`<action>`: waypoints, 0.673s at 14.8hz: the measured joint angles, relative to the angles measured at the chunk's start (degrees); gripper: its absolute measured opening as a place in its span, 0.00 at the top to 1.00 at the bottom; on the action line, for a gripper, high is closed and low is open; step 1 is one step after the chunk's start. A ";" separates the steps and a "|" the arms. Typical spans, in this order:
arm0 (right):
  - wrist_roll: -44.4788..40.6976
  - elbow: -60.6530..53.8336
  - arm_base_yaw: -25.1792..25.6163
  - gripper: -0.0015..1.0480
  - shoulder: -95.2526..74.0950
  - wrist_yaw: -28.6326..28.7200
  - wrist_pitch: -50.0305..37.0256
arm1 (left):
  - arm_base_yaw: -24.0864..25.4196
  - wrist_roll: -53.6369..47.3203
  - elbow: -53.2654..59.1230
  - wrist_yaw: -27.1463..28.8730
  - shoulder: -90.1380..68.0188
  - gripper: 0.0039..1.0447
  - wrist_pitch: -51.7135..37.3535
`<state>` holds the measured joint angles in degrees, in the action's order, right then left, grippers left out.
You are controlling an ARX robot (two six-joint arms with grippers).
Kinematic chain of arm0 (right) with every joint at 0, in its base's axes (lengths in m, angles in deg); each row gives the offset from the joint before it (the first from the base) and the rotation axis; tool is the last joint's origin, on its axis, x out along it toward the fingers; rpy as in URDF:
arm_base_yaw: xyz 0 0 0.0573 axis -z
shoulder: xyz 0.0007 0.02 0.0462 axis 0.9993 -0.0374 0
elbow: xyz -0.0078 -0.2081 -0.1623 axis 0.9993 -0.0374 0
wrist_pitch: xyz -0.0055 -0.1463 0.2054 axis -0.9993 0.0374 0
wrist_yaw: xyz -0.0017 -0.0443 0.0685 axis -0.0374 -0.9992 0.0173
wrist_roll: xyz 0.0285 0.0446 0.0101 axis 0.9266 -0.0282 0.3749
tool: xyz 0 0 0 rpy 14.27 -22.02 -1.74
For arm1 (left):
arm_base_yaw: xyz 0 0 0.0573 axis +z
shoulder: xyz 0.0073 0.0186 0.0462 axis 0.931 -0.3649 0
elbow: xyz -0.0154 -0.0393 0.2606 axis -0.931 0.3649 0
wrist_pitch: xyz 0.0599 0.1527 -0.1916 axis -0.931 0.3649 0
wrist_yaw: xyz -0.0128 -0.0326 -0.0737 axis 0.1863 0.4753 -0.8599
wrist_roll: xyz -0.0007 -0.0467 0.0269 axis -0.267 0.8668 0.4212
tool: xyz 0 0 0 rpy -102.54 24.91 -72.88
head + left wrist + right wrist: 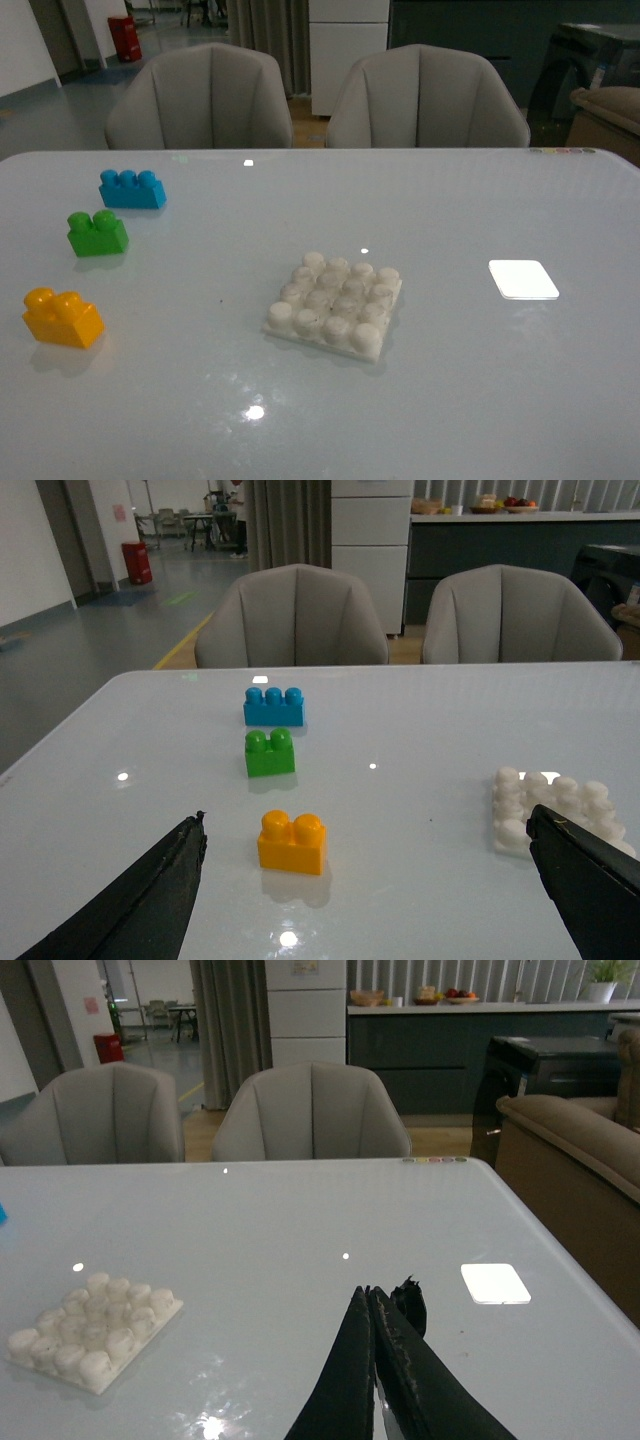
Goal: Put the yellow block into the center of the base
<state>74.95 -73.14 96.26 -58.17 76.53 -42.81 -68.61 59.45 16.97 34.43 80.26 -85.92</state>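
The yellow block (62,317) lies on the table at the near left, two studs up. In the left wrist view the block (292,842) sits between and ahead of my open left gripper (365,825), not touching either finger. The white studded base (335,303) lies at the table's middle; it also shows in the left wrist view (550,805) and the right wrist view (92,1328). My right gripper (368,1295) is shut and empty above the table, to the right of the base. Neither gripper shows in the front view.
A green two-stud brick (97,233) and a blue three-stud brick (132,188) lie behind the yellow block. A smooth flat white patch (523,279) lies at the right. Two grey chairs (203,100) stand behind the table's far edge.
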 joint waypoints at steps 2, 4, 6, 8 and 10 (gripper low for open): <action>0.04 0.00 -5.27 0.98 3.91 -6.34 4.04 | 0.00 0.00 0.00 0.02 0.00 0.06 0.00; -0.15 0.00 -8.70 0.98 6.49 -8.13 6.12 | 0.00 0.00 0.00 0.02 0.00 0.06 -0.02; -0.15 0.00 -8.39 0.98 8.52 -8.52 8.22 | 0.00 0.00 0.00 0.00 0.00 0.06 -0.02; -0.15 0.00 -8.39 0.98 10.38 -8.57 10.03 | 0.00 0.00 0.00 0.00 0.00 0.06 -0.02; -0.15 0.04 -8.39 0.98 19.06 -8.55 20.57 | 0.00 0.00 0.00 0.04 0.00 0.06 -0.02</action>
<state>74.80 -73.10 87.87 -39.11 67.99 -22.24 -68.61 59.45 16.97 34.47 80.26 -85.94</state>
